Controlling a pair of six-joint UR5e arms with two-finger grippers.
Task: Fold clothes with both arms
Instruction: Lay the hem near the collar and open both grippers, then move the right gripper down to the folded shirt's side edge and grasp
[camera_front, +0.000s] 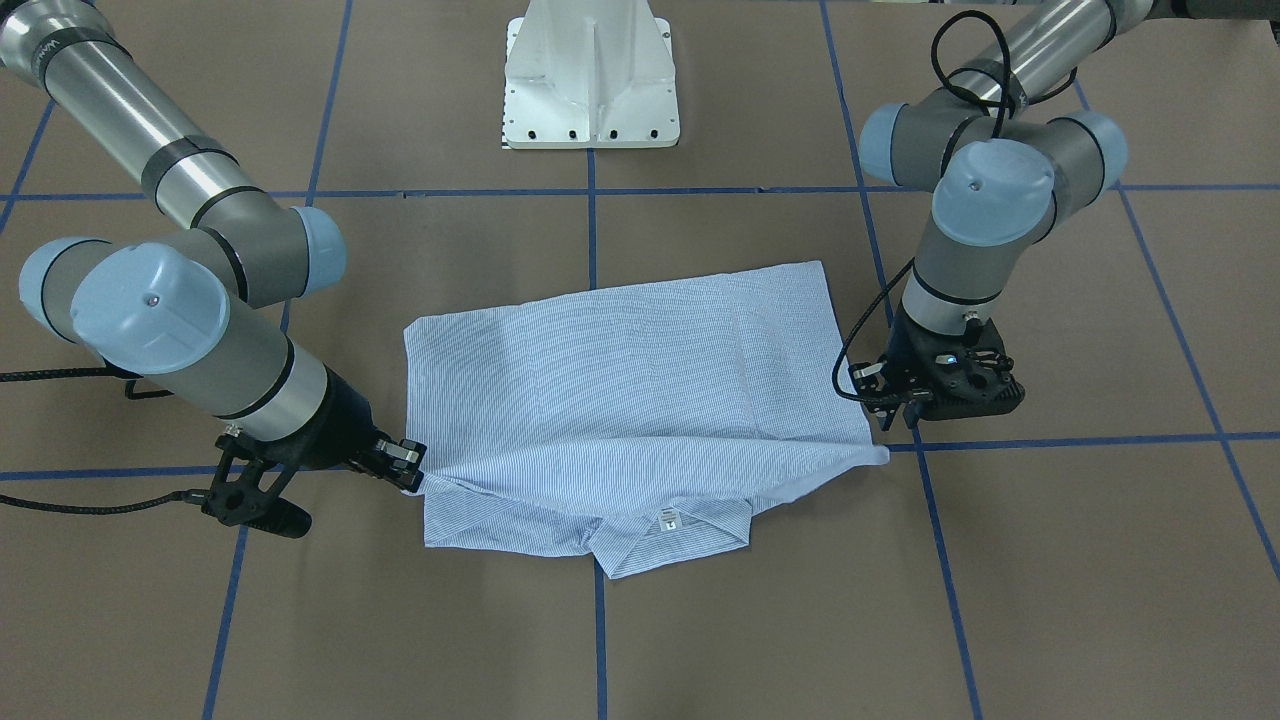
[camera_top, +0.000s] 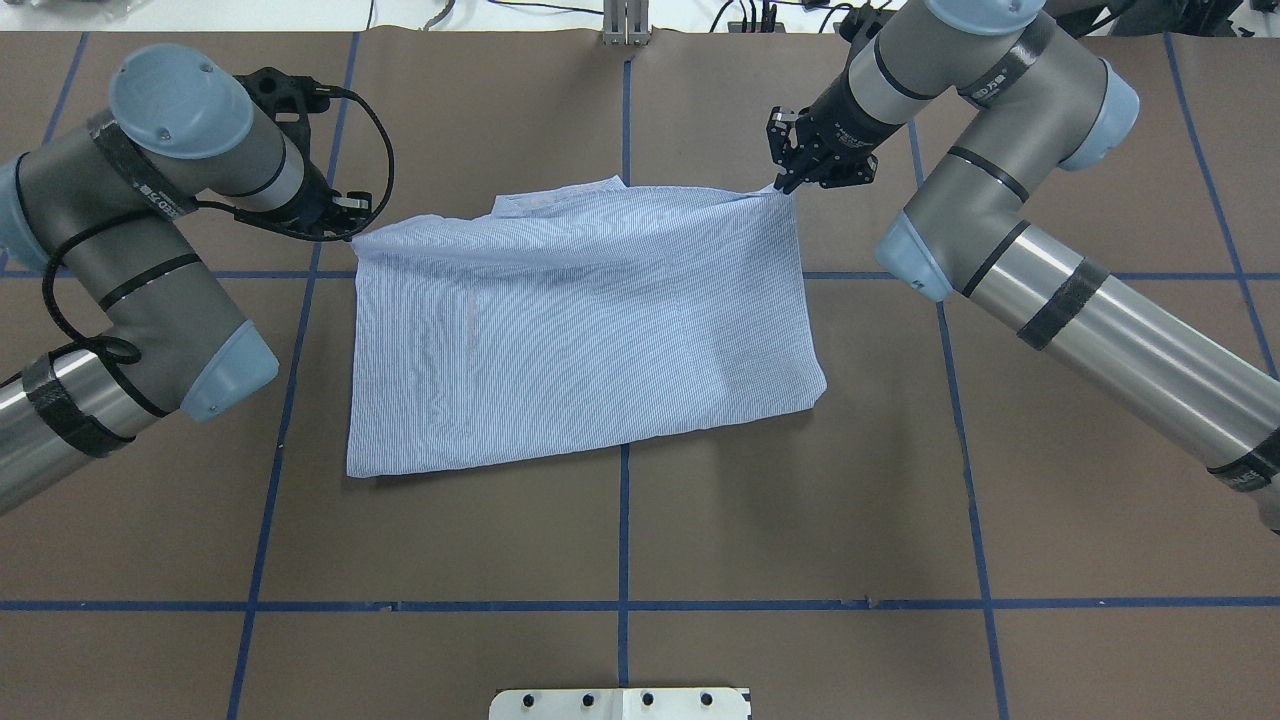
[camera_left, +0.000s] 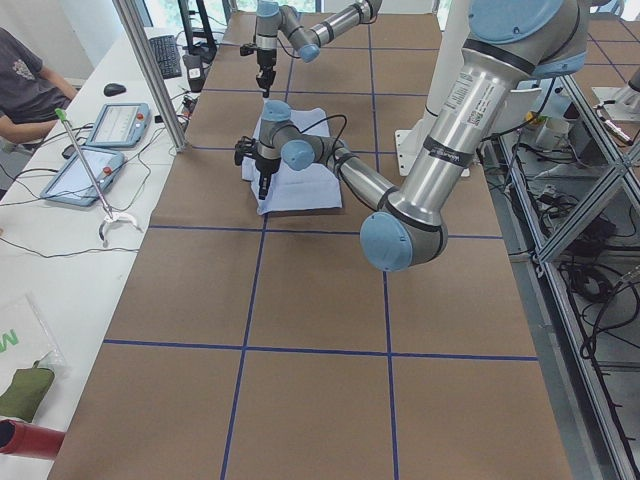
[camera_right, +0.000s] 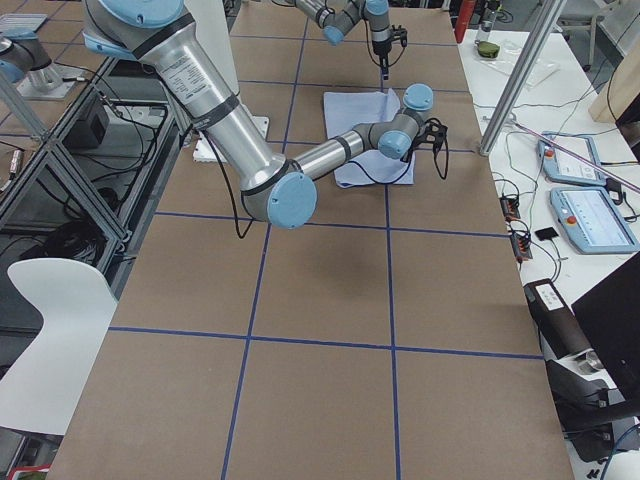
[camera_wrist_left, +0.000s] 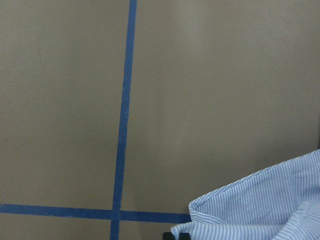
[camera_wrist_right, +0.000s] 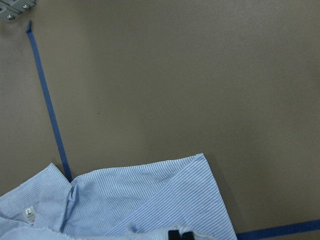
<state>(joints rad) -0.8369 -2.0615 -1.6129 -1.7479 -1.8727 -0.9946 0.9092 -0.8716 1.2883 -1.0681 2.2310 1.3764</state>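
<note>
Brown paper covers the table (camera_top: 620, 500), and blue tape lines (camera_top: 622, 530) divide it into large squares. A white pedestal base (camera_front: 592, 75) stands at the robot's edge, behind both grippers. Past the table edge ahead of the grippers, the exterior left view shows a white bench (camera_left: 60, 230) with control tablets (camera_left: 115, 125) and loose cables. A person (camera_left: 25, 80) sits at this bench.

Left gripper (camera_top: 352, 214): jaws just starting to open, still holding one corner of the shirt's (camera_top: 580, 320) turned-over edge. In the left wrist view, striped cloth is bunched against a black fingertip (camera_wrist_left: 175, 236) at the bottom of the frame.

Right gripper (camera_top: 788, 182): jaws just starting to open, still holding the opposite corner of the same edge. The right wrist view shows cloth gathered at its fingertip (camera_wrist_right: 175, 234).

The shirt lies between the two grippers and spreads from them back toward the pedestal base. Its gripped edge runs taut from one gripper to the other, slightly raised above the table, while the remaining cloth rests flat. The collar (camera_front: 670, 540) and its neck label (camera_front: 669, 519) lie on the table just ahead of the gripped edge, roughly midway between the grippers.

The left arm (camera_top: 130, 300) and the right arm (camera_top: 1080, 320) each reach in from the outer side of their own gripper
</note>
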